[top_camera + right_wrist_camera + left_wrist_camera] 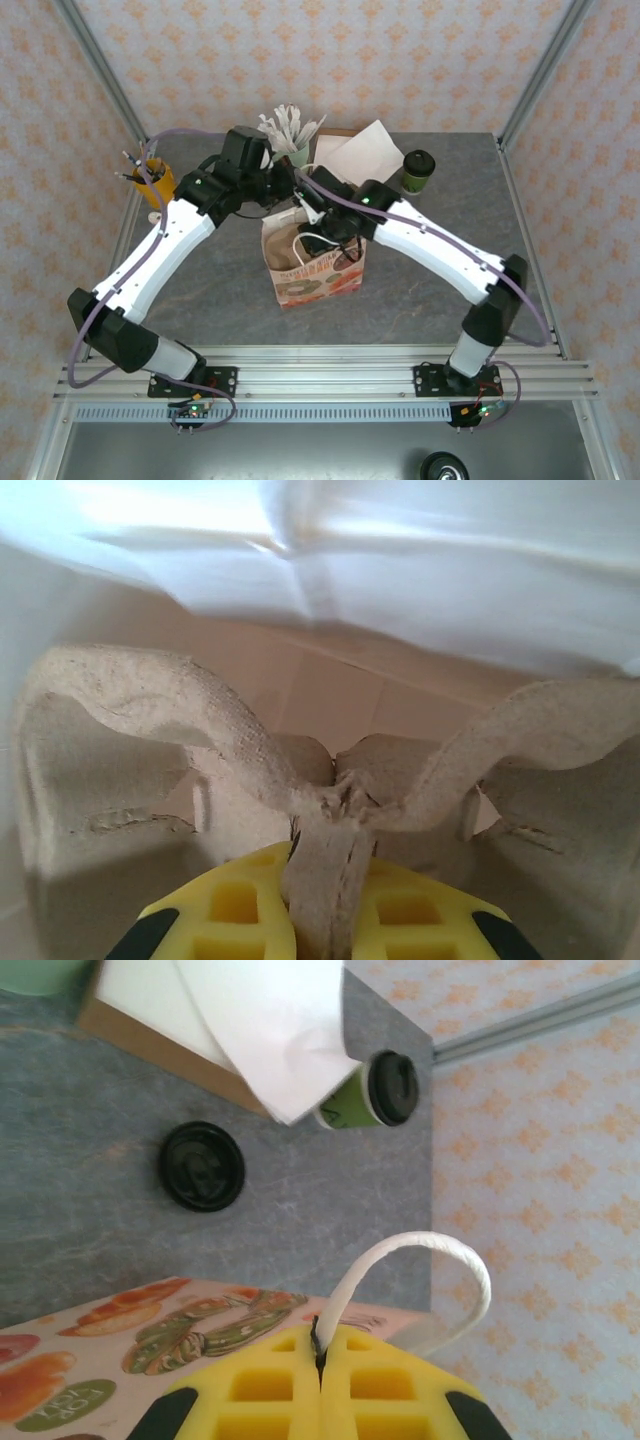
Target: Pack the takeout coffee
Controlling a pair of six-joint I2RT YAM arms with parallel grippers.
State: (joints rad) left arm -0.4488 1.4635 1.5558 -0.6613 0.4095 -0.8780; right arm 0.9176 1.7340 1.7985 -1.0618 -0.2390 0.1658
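The takeout coffee [417,168], a dark green cup with a black lid, stands upright at the back right of the table; the left wrist view has it [375,1095] beside white napkins. A printed paper bag [313,268] stands mid-table. My left gripper [322,1352] is shut on the bag's white twisted handle [440,1245] at the bag's top edge [293,200]. My right gripper [325,895] is inside the bag, shut on the centre post of a pulp cup carrier [150,700]. From above, that gripper [320,230] is reaching down into the bag's mouth.
A loose black lid [201,1165] lies flat on the table behind the bag. A box of white napkins [358,150] and a pale green cup of wrapped sticks [292,135] stand at the back. A yellow cup of pens [152,180] is at the far left.
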